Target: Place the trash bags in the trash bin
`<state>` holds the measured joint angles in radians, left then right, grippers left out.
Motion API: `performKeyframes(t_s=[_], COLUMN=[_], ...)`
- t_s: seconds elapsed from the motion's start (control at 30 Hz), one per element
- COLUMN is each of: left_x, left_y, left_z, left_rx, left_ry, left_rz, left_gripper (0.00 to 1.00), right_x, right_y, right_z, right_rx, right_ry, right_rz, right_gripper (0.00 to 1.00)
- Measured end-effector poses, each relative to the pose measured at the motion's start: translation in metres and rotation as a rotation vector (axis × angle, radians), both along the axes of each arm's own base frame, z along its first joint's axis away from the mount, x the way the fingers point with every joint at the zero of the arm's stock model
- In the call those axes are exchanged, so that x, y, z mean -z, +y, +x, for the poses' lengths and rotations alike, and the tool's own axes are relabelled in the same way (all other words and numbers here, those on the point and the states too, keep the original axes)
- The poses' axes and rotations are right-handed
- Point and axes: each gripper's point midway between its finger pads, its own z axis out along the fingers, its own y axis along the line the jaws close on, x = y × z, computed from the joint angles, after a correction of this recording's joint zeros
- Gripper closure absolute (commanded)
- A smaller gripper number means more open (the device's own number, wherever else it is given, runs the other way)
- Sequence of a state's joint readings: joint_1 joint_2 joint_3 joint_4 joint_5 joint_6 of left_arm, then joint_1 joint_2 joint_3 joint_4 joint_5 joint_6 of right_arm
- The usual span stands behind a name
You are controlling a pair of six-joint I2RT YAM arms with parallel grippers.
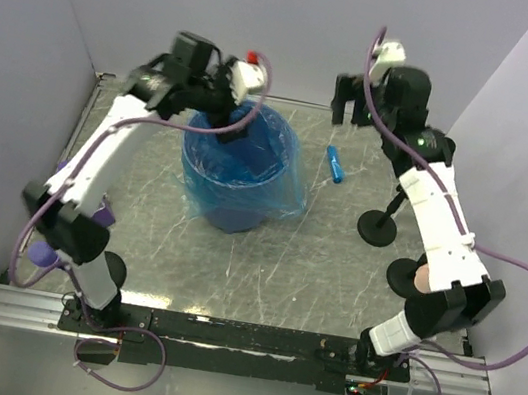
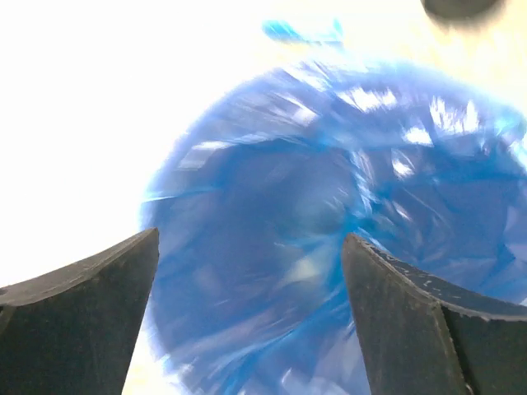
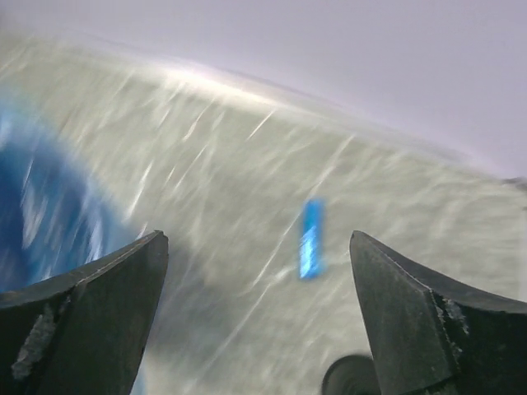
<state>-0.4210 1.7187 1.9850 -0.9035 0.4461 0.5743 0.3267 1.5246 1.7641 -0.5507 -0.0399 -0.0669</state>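
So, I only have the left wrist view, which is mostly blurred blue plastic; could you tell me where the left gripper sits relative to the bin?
Observer: From the top camera, the left gripper hangs over the far rim of the trash bin, and a blue trash bag is draped over that rim.
Operator: Thank you. Is another bag lying on the table?
Observer: Yes, a small rolled blue bag lies on the table to the bin's right, apart from it.
Operator: And where is the right gripper?
Observer: The right gripper is held above the table's far side, beyond that roll, its jaws open and empty.
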Motion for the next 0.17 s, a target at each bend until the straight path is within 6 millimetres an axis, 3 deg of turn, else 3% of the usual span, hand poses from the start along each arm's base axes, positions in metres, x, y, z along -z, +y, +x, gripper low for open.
performKeyframes(t_s=[0.07, 0.17], left_x=[-0.037, -0.096], left_y=[0.014, 0.055], left_z=[0.001, 0.015], left_rx=[-0.065, -0.223], left_ry=[-0.069, -0.198], left_rz=[-0.074, -0.213], left_gripper=[0.03, 0.03], right_x=[-0.029, -0.073], right_y=[-0.012, -0.029], right_z=[0.017, 0.035], right_rx=[0.096, 0.212], right_ry=[-0.062, -0.169], right_rz=[-0.003, -0.003], right_gripper=[0.01, 0.01])
